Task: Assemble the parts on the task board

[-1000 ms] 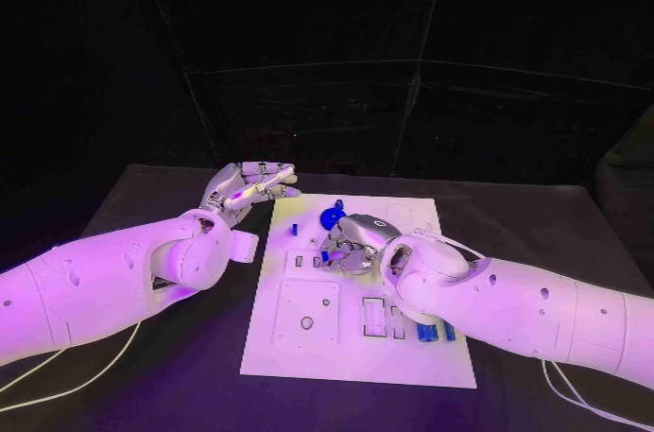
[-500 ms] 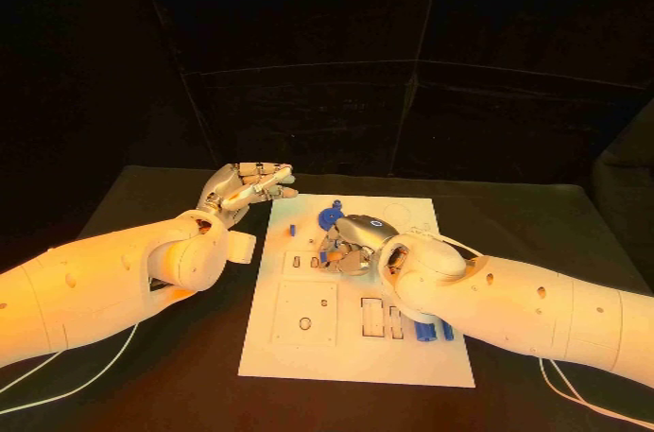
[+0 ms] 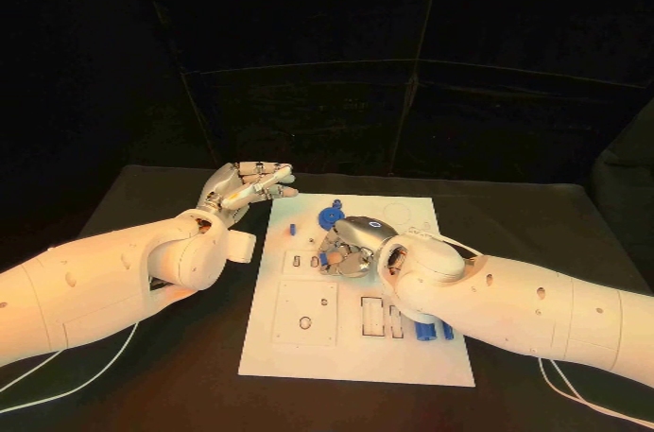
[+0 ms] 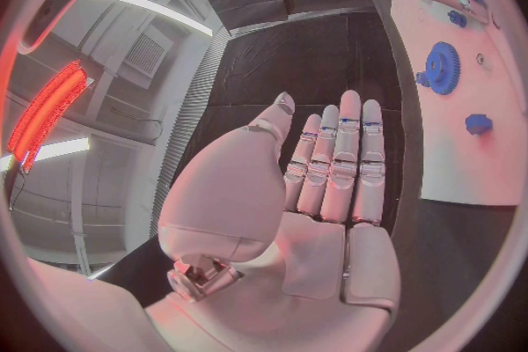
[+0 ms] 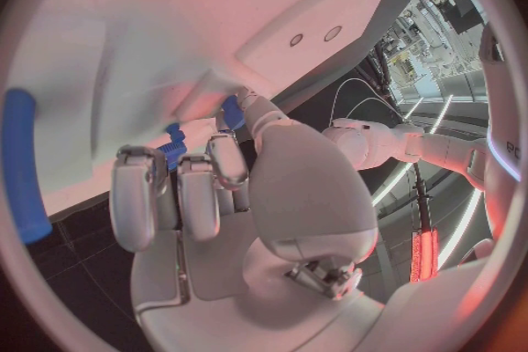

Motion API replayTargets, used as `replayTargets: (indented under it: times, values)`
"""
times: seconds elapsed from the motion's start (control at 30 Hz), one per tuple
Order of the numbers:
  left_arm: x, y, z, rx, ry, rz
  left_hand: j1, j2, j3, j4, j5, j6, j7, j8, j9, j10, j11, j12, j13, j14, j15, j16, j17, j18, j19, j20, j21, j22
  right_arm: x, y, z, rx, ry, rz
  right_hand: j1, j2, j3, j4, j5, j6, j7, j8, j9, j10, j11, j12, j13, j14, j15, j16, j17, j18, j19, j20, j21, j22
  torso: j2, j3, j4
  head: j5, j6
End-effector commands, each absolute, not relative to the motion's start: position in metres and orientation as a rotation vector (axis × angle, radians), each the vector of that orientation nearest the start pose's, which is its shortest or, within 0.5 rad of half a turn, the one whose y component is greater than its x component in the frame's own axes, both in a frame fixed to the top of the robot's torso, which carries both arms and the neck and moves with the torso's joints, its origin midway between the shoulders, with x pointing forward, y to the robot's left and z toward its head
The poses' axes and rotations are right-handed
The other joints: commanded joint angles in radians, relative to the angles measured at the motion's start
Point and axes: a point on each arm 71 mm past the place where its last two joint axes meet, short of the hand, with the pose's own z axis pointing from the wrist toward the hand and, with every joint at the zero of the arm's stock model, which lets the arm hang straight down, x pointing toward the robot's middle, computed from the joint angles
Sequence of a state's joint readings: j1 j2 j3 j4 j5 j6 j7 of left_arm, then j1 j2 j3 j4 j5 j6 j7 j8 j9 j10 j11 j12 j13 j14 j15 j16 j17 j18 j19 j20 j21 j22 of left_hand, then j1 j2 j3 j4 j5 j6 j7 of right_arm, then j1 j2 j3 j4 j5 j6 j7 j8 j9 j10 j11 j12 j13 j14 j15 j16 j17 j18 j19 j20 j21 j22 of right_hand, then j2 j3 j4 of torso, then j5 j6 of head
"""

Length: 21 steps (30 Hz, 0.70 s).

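Two robot hands are at work. The right robot hand [image 3: 349, 248], just right of centre in the head view, is curled down on the task board [image 3: 357, 356]; its fingers [image 5: 225, 163] appear to pinch a small blue part [image 5: 174, 148], though I cannot tell for sure. To seat it well, the wrist should come straight down over the slot, pressing only once the piece is square. The left robot hand [image 3: 246, 186], in the upper left, hangs off the board's corner, released and grasping nothing, fingers together and straight. A blue gear [image 3: 332, 216] stands just above the working hand, with a small blue peg [image 3: 292, 230] left of it; both crowd the approach. More blue parts [image 3: 432, 332] lie at the lower right, under the right forearm. The bench [image 3: 545, 215] is dark around the board.
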<state>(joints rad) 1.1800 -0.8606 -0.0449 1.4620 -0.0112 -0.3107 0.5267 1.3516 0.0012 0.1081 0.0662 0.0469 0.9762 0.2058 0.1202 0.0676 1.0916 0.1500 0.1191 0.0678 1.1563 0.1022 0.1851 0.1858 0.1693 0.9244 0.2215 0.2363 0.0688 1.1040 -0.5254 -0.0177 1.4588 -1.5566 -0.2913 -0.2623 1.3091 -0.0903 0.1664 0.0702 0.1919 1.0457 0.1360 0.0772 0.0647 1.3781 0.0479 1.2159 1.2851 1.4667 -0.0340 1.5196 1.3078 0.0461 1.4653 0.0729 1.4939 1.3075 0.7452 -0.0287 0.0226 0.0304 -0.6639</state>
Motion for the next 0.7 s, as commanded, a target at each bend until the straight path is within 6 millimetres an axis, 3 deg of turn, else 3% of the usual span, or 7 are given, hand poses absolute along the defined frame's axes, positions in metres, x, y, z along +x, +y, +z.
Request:
replayTargets:
  times: [0.03,0.2,0.33,0.5,0.6,0.7]
  values:
    - [0.497,0.238,-0.183,-1.056,1.28,-1.546,0.0,0.01,0.0,-0.009,0.003,0.006,0.0,-0.004,-0.001,0.009,0.0,-0.007,-0.002,0.006,0.002,-0.006,0.002,0.016,0.008,0.002,-0.004,-0.001,0.462,-0.062,-0.227,-0.251,1.77,0.706,-0.012,0.001,-0.009,-0.001,-0.001,-0.012,0.001,-0.008,0.001,-0.011,0.002,-0.008,-0.005,0.077,0.009,-0.003,0.134,-0.009,0.024,0.008,-0.004,0.091,0.0,0.0002,0.0005,-0.001,-0.001]
    - [0.497,0.239,-0.183,-1.056,1.28,-1.545,0.0,0.01,0.0,-0.009,0.003,0.006,0.0,-0.004,-0.001,0.009,0.0,-0.007,-0.002,0.006,0.002,-0.006,0.002,0.016,0.008,0.002,-0.004,-0.001,0.463,-0.062,-0.226,-0.235,1.754,0.702,-0.028,-0.01,-0.026,0.008,-0.028,-0.026,0.004,-0.01,0.001,-0.018,0.005,-0.019,-0.014,0.076,0.012,-0.005,0.132,-0.009,0.023,0.011,-0.005,0.089,0.0,0.0003,0.0,0.0,0.0]
    - [0.497,0.239,-0.183,-1.057,1.281,-1.544,-0.001,0.01,0.0,-0.009,0.003,0.006,0.0,-0.004,-0.001,0.009,0.0,-0.007,-0.002,0.006,0.002,-0.006,0.002,0.016,0.008,0.002,-0.005,-0.001,0.463,-0.063,-0.223,-0.2,1.716,0.704,-0.066,-0.031,-0.076,0.039,-0.053,-0.061,0.01,-0.014,-0.001,-0.031,0.012,-0.034,-0.028,0.076,0.017,-0.006,0.131,-0.008,0.023,0.015,-0.007,0.087,0.0,0.0004,0.0007,-0.001,0.0]
    - [0.497,0.238,-0.183,-1.06,1.287,-1.544,-0.002,0.011,0.001,-0.01,0.003,0.007,0.0,-0.005,-0.001,0.011,-0.001,-0.009,-0.002,0.012,0.001,-0.005,0.004,0.017,0.012,0.001,-0.004,-0.001,0.462,-0.065,-0.215,-0.145,1.614,0.751,-0.066,-0.035,-0.14,0.075,-0.042,-0.089,0.018,-0.011,0.001,-0.033,0.019,-0.031,-0.029,0.076,0.024,-0.008,0.13,-0.009,0.024,0.021,-0.006,0.089,0.0,0.0011,0.0007,-0.002,0.001]
    - [0.497,0.237,-0.184,-1.054,1.306,-1.536,-0.007,0.012,0.002,-0.014,0.003,0.019,-0.006,-0.007,0.0,0.031,-0.01,-0.01,0.0,0.072,-0.016,0.019,0.022,0.019,0.057,-0.014,0.015,0.007,0.457,-0.067,-0.208,-0.132,1.539,0.841,-0.05,-0.031,-0.16,0.086,-0.033,-0.095,0.019,-0.01,0.001,-0.035,0.021,-0.029,-0.03,0.075,0.025,-0.009,0.127,-0.008,0.024,0.023,-0.006,0.089,-0.001,0.0027,-0.0001,0.0,0.004]
    - [0.496,0.236,-0.186,-1.025,1.367,-1.519,-0.023,0.009,-0.002,-0.011,0.005,0.052,-0.024,0.002,0.005,0.097,-0.036,0.011,0.01,0.179,-0.049,0.076,0.06,0.019,0.144,-0.047,0.059,0.025,0.448,-0.072,-0.201,-0.145,1.498,0.977,-0.031,-0.028,-0.176,0.093,-0.013,-0.099,0.021,-0.009,0.001,-0.035,0.022,-0.024,-0.027,0.074,0.026,-0.012,0.122,-0.008,0.023,0.025,-0.008,0.086,-0.002,0.0028,-0.0006,0.001,0.005]
